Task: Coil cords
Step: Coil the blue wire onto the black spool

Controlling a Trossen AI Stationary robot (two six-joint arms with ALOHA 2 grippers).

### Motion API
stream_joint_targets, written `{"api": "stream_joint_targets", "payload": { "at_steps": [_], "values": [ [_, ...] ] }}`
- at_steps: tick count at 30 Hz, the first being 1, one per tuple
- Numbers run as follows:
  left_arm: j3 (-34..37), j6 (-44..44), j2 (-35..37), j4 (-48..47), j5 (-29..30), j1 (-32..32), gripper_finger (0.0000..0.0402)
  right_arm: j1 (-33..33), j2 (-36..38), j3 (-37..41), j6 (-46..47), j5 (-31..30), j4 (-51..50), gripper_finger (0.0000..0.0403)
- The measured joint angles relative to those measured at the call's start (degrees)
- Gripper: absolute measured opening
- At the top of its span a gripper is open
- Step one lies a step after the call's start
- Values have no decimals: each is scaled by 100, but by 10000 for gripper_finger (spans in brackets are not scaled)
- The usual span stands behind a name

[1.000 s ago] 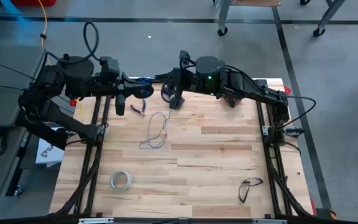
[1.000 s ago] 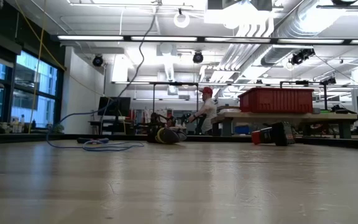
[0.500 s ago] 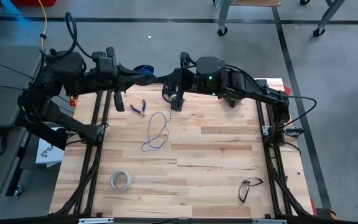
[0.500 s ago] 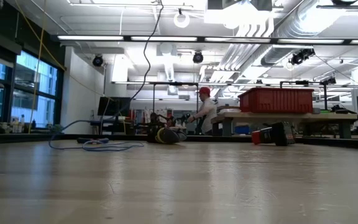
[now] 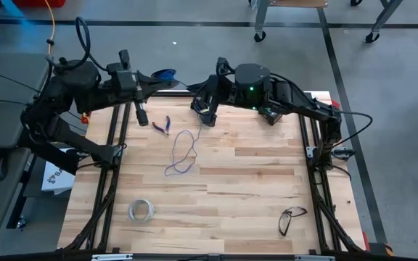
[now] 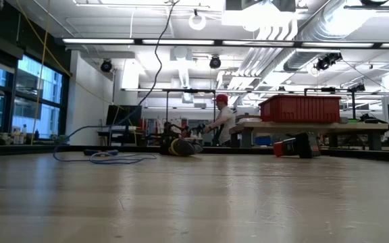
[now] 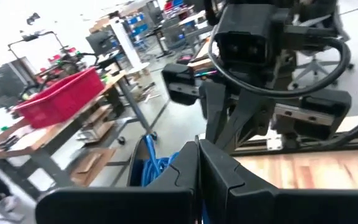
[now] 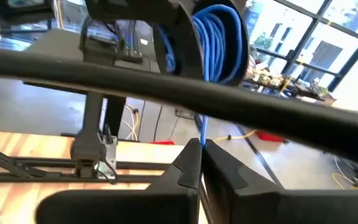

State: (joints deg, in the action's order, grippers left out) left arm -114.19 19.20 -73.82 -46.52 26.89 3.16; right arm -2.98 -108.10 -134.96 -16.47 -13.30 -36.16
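spool: upper left of frame, between both claws | wire: slack, just below them | left gripper: fingers pinched together | right gripper: likewise closed, pinching wire

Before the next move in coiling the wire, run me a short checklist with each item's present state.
1. Left gripper shut on the spool of blue wire: ok; the left wrist view shows the coil between its closed fingers.
2. Right gripper shut on the wire: ok.
3. Slack wire lying in loose loops on the table: not ok, still to be wound.
4. Pliers close to the loops: cannot tell if touching.
5. Tape ring and glasses well away: ok.
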Motion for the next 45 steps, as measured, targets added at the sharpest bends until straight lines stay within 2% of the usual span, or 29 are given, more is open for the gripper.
{"api": "stream_joint_targets", "payload": {
  "at_steps": [4, 10, 14, 17, 21, 25, 34, 41, 45],
  "values": [
    [-6, -138, 75, 37, 108, 0, 0, 0, 28, 2, 36, -126, -151, 35],
    [-4, -842, 135, 153, 33, -4, 0, -4, 71, 2, 298, -123, -329, 131],
    [-5, -1002, 186, 730, -337, -4, 0, -4, 33, 2, 594, -2, -453, 185],
    [-9, -1244, 198, 1198, -771, -23, 0, -4, 9, 2, 750, 192, -573, 205],
    [-7, -1608, 226, 1457, -1148, -54, 0, -2, -14, 4, 747, 325, -616, 207],
    [-7, -1849, 318, 1539, -1165, -57, 0, -2, -14, 4, 1042, 780, -602, 205],
    [-7, -1805, 305, 1980, -1412, -57, 0, 0, -14, 4, 1778, 1593, -167, 204],
    [-7, -1805, 297, 1995, -1438, -57, 0, 0, -14, 4, 1971, 1665, -131, 202],
    [-7, -1793, 297, 2131, -1436, -57, 0, 0, -43, 4, 2057, 1679, -119, 184]
  ]
}}
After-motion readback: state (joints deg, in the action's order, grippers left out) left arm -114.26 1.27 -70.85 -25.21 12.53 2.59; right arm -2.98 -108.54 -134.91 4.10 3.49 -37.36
